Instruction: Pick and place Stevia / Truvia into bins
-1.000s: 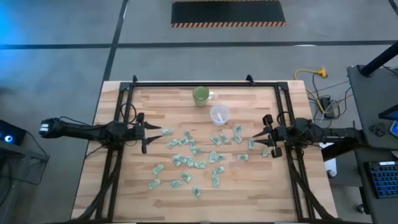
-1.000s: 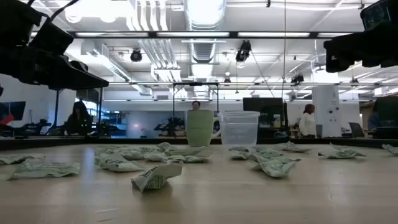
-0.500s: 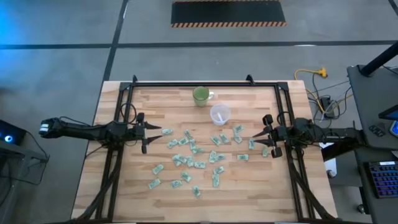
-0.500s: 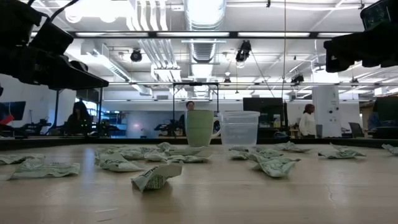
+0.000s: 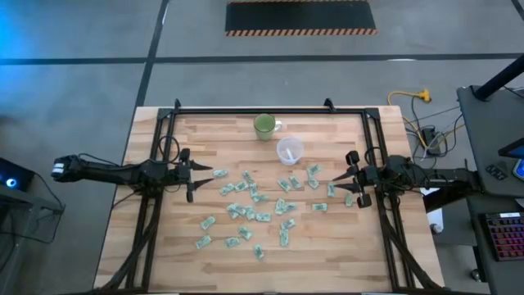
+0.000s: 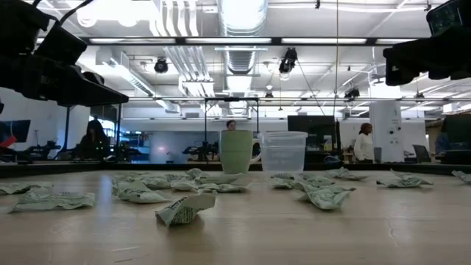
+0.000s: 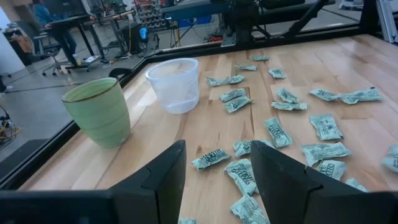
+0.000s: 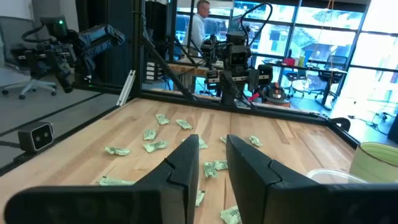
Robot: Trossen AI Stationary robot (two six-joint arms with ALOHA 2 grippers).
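On the wooden table (image 5: 164, 246) both arms hang idle at mid-height, one at each side edge. The left gripper (image 5: 214, 173) points inward from the left side, its two dark fingers (image 7: 163, 177) standing apart with only air and the tabletop showing between them; nothing is held. The right gripper (image 5: 334, 177) faces it from the right side, its fingers (image 8: 184, 167) parted by a narrower gap, also holding nothing. Between the two, the pale green and white sachets (image 5: 255, 215) lie scattered flat across the middle and near part of the table, some crumpled, a few lying just below the right gripper's tips. The clear plastic cup (image 5: 289, 150) stands upright toward the far side, right of centre, just beyond the nearest sachets; I cannot tell whether anything lies in it. A green mug (image 5: 264, 125) stands upright just beyond it to the left, close but apart. Past the table, people (image 6: 93, 137) sit at desks in the room.
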